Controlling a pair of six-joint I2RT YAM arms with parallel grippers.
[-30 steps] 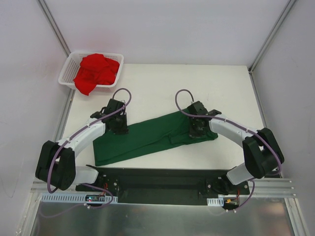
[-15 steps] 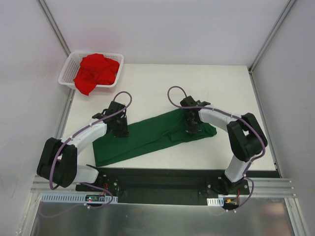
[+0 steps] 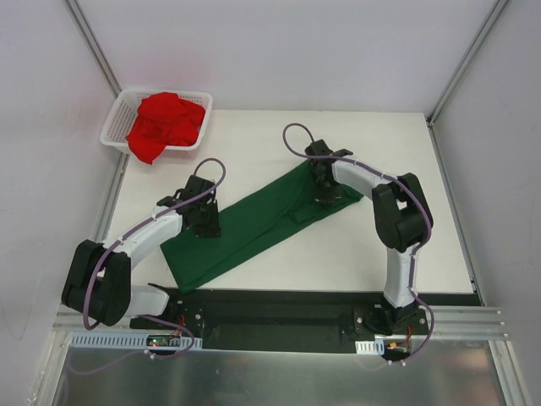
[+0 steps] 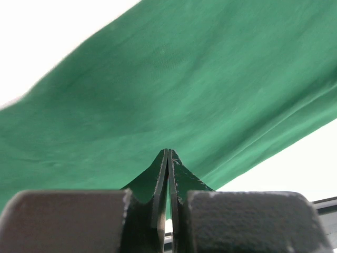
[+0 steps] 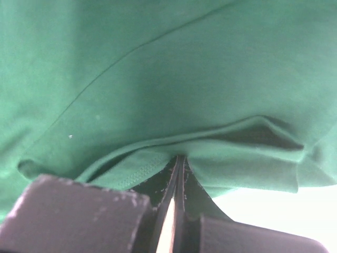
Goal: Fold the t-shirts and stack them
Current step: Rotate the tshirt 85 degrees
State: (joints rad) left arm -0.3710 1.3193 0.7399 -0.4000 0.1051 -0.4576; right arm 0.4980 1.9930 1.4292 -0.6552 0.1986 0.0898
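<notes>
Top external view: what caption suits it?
Both arms' shut jaws are empty, on or just over the dark green t-shirt laid diagonally on the table; the red t-shirt sits in a white basket.

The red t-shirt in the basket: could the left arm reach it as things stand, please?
Probably yes. The way from the left gripper to the red t-shirt in the white basket looks free, and that gripper is shut but empty, so it would only have to open first.

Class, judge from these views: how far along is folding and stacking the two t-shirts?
Done: the green t-shirt lies on the table as a long narrow band. In hand: nothing; the left gripper and right gripper are both shut and empty. Left: finishing its fold, then the red t-shirt, crumpled in the basket; nothing is stacked.
</notes>
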